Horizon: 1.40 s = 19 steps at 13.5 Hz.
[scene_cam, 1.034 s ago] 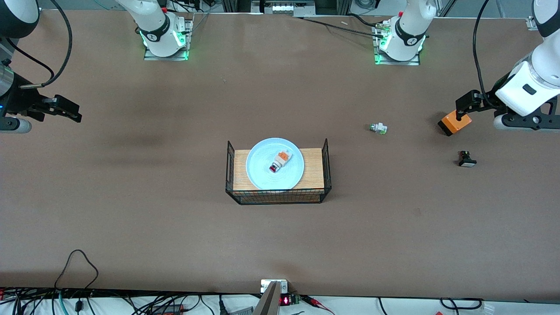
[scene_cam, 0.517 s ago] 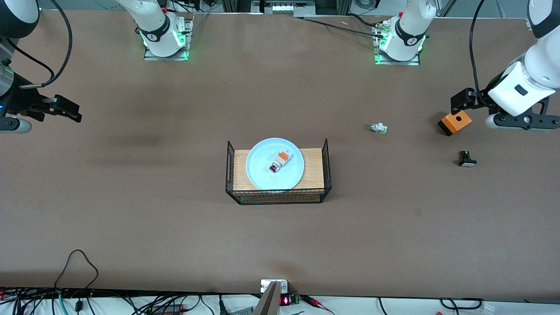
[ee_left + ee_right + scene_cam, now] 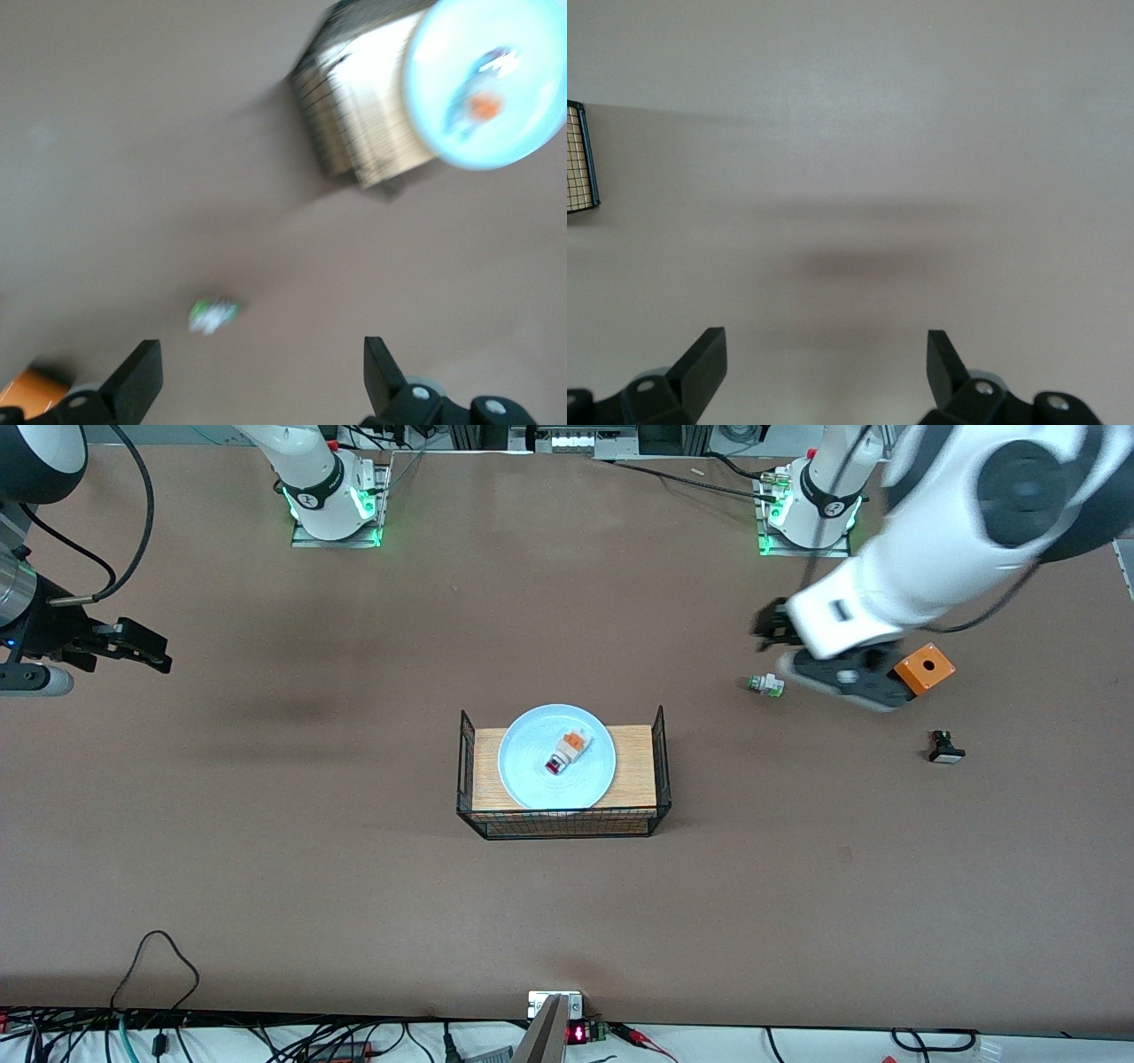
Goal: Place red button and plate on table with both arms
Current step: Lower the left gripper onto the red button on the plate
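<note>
Red button (image 3: 563, 751) lies on the plate (image 3: 532, 766), plate sits on the wood-topped wire basket (image 3: 562, 822) mid table (image 3: 354, 903). Left gripper (image 3: 769, 627) up in the air over the table near a small white piece with a green tip (image 3: 765, 685), jaws wide apart, holding nothing; orange box (image 3: 924, 667) just beside its wrist. Right gripper (image 3: 142, 649) hangs over bare table at the right arm's end, jaws spread, nothing in them.
</note>
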Motion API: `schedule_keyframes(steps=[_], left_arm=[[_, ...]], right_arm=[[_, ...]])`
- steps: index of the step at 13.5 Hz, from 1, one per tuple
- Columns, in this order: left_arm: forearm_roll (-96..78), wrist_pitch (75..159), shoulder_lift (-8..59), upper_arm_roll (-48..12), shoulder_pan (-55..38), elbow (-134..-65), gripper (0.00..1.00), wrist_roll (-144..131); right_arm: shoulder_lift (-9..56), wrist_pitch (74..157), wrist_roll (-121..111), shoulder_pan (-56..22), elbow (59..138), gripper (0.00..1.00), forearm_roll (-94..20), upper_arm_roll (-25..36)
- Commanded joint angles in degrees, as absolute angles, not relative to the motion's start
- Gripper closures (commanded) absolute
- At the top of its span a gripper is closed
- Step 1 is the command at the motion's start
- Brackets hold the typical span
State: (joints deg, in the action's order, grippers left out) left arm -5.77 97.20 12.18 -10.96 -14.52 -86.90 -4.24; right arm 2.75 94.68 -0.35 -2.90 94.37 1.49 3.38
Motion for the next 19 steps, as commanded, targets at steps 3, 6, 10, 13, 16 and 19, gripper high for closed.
schedule_keyframes(steps=[3, 6, 10, 13, 16, 19], left_arm=[[-6.07, 117.64, 23.01, -10.90, -25.38, -81.05, 0.00, -16.74], [-5.89, 126.01, 29.34, -10.55, -29.78, -77.87, 0.00, -19.95], [4.18, 130.69, 33.92, -10.63, -32.08, -78.13, 0.00, -20.39], [8.26, 130.87, 36.99, -10.63, -32.60, -78.40, 0.00, -19.95], [8.35, 130.78, 38.05, -10.55, -33.05, -78.92, 0.00, -19.43], [8.26, 130.61, 38.23, -10.55, -33.40, -79.72, 0.06, -19.07]], right_arm=[[2.99, 93.78, -0.96, -2.99, 93.60, 0.00, 1.58, 3.25], [2.90, 93.69, -1.41, -2.73, 93.69, 0.00, 1.50, 3.34], [3.08, 93.87, -1.05, -2.73, 93.60, 0.00, 1.50, 3.16], [3.08, 93.78, -1.06, -3.25, 93.69, 0.00, 1.58, 3.16], [2.90, 93.78, -0.09, -3.78, 93.60, 0.00, 1.49, 3.16], [2.99, 93.87, -0.09, -3.34, 93.69, 0.00, 1.41, 3.43]])
